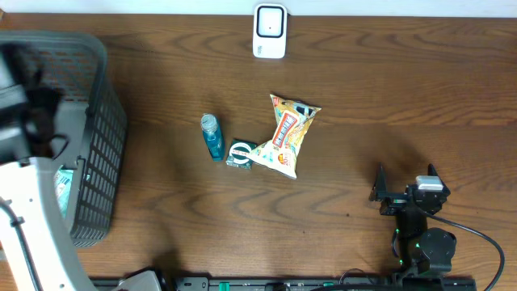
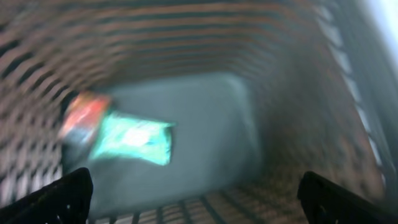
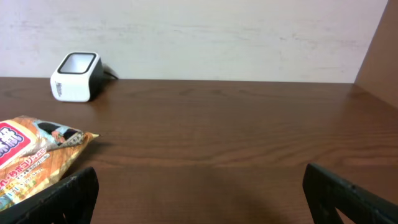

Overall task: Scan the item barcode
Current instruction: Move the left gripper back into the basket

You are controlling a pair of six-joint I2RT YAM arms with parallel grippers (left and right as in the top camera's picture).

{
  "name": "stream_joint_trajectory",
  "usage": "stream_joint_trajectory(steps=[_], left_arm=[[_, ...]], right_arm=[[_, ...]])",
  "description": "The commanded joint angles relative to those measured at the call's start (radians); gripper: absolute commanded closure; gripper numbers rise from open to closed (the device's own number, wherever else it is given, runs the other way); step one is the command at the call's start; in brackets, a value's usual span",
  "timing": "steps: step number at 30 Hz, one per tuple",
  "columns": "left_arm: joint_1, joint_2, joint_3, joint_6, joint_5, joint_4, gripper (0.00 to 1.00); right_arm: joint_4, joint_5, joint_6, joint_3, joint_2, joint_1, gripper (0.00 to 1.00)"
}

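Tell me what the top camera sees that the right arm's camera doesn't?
Only overhead: the grey plastic mesh basket, the small blue plastic bottle and the green packet beside it. Both: the pale wall at the back, the white box-shaped barcode scanner, the orange-and-yellow snack bag and the brown wooden table.

Print on the snack bag (image 1: 289, 136) is too small to read.

White scanner (image 3: 76, 76) far left on table (image 3: 236, 130), snack bag (image 3: 37, 158) nearer, jaws wide apart
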Motion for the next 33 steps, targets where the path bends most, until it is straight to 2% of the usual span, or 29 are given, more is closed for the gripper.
stream_joint_trajectory(steps=[1, 3, 8, 20, 30, 33], left_arm=[[0.137, 0.009, -0.015, -0.493, -0.018, -0.084, 0.02], [0.185, 0.026, -0.026, -0.537, -0.018, -0.099, 0.02], [0.243, 0.112, -0.056, -0.537, -0.018, -0.105, 0.02], [0.251, 0.437, -0.086, -0.544, 0.049, -0.12, 0.02], [0.251, 0.577, -0.089, -0.777, 0.098, -0.167, 0.02], [0.251, 0.58, -0.105, -0.776, 0.098, -0.116, 0.02]], right_arm=[[-0.002, -0.006, -0.015, -0.002, -0.005, 0.014, 0.01], [-0.002, -0.006, -0.015, -0.002, -0.005, 0.014, 0.01], [-0.002, -0.006, -0.015, -0.002, -0.005, 0.014, 0.01], [-0.002, -0.006, -0.015, -0.002, -0.005, 0.014, 0.01], [-0.002, -0.006, -0.015, -0.002, -0.005, 0.014, 0.01], [-0.002, -0.006, -0.015, -0.002, -0.005, 0.014, 0.01]])
